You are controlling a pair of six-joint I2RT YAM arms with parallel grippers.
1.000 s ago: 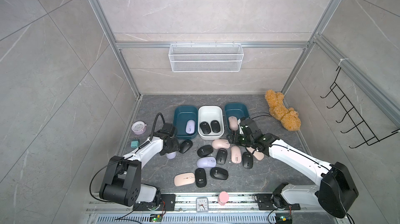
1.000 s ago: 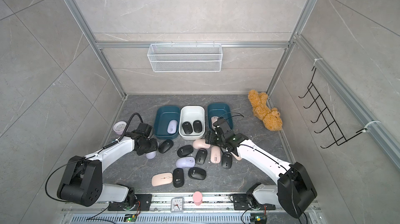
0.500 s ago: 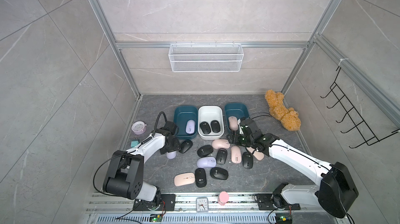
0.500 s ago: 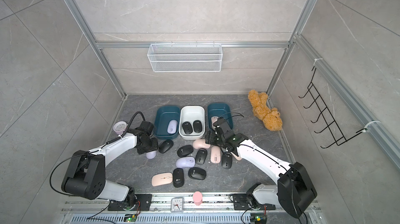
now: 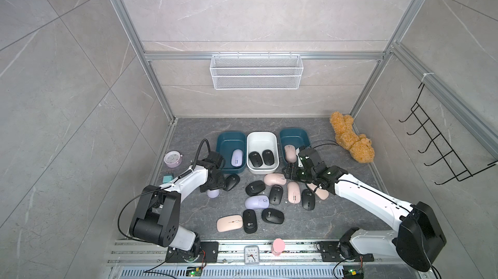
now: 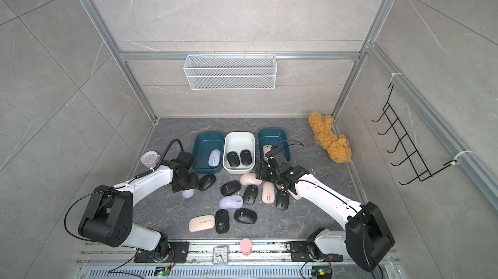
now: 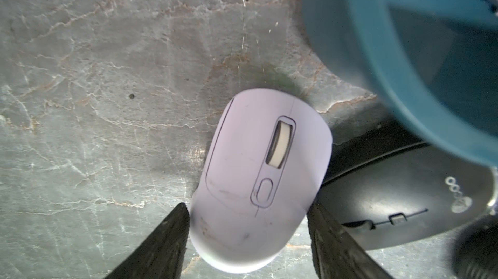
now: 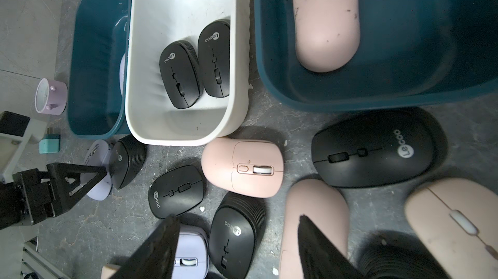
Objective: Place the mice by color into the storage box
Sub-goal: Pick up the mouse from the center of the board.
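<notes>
Three storage boxes stand in a row. The left teal box (image 5: 231,140) holds a lilac mouse (image 5: 237,157), the white box (image 5: 262,140) two black mice (image 5: 255,159), and the right teal box (image 5: 293,133) a pink mouse (image 5: 290,153). Several black, pink and lilac mice (image 5: 257,201) lie loose in front. My left gripper (image 5: 213,183) is open, its fingers (image 7: 167,240) straddling the rear of a lilac mouse (image 7: 264,178) on the floor beside a black mouse (image 7: 404,199). My right gripper (image 8: 237,240) hangs open and empty above a black mouse (image 8: 234,240) and a pink mouse (image 8: 315,210).
A round lilac alarm clock (image 5: 173,159) and a small teal block (image 5: 168,177) sit at the left wall. A teddy bear (image 5: 350,140) lies at the back right. A square clock (image 5: 251,255) and a pink cylinder (image 5: 279,246) stand on the front rail.
My left gripper's jaws have widened a little around the lilac mouse and the left arm has shifted slightly. The right arm has not moved.
</notes>
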